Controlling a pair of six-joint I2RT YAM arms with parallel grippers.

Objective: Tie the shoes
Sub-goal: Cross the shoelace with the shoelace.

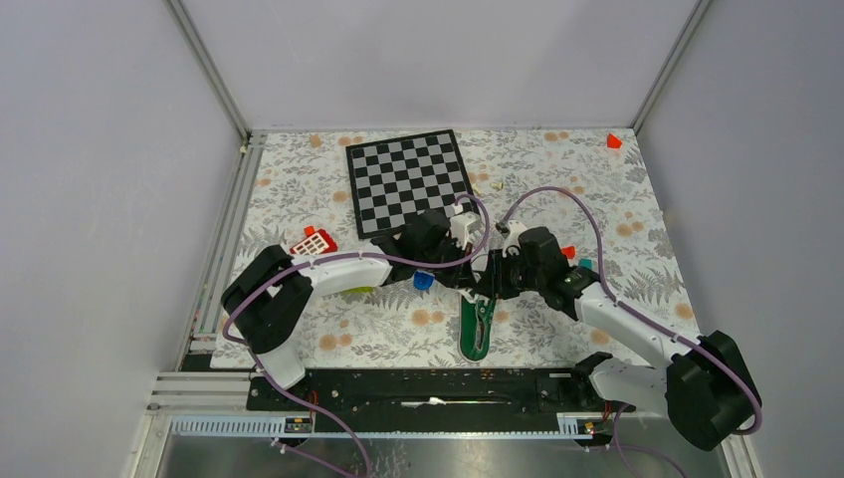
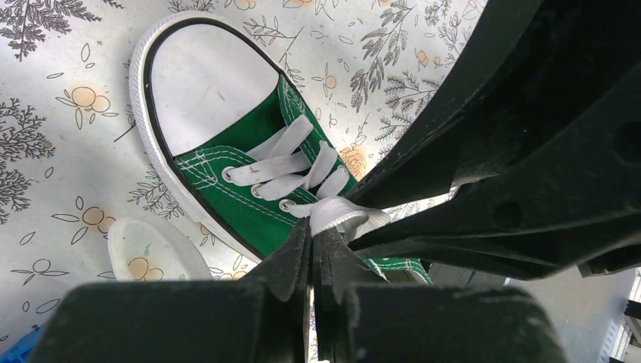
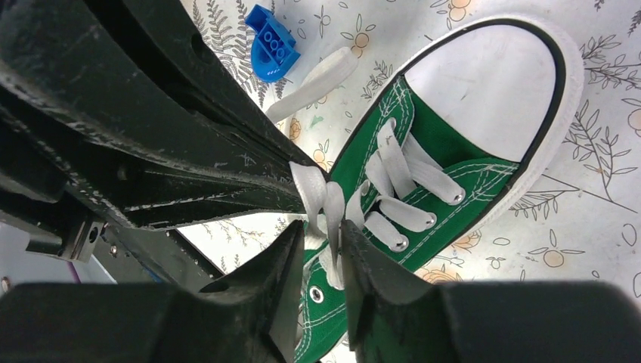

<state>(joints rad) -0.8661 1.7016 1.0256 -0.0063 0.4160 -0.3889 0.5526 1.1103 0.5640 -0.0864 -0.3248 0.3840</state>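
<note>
The small green canvas low-top sneaker (image 1: pixel 477 331) sits sole down on the desk (image 1: pixel 617 229), near its front edge and midway between the two arms. From above it is only a narrow green shape, with one end under the wrists. The wrist views add the white rubber toe cap, the black-lined sole rim and the white laces (image 3: pixel 408 178) crossing between metal eyelets. The toe points away from both wrist cameras. Both wrist views show a loose flat lace end over the cloth near a blue plastic brick (image 3: pixel 272 41).

The desk is covered in pale cloth printed with leaves and orange flowers. Only the top view shows a black-and-white chequered board (image 1: pixel 408 181) farther back, a red-and-white block (image 1: pixel 314 242) to its left, and a small red piece (image 1: pixel 614 140) in the far right corner. Pale grey walls with metal posts close in three sides.

The left jaws are pressed together, pinching a lace strand at their tips above the tongue. The right jaws stand partly apart with lace strands in the gap; whether these touch the pads cannot be told.
</note>
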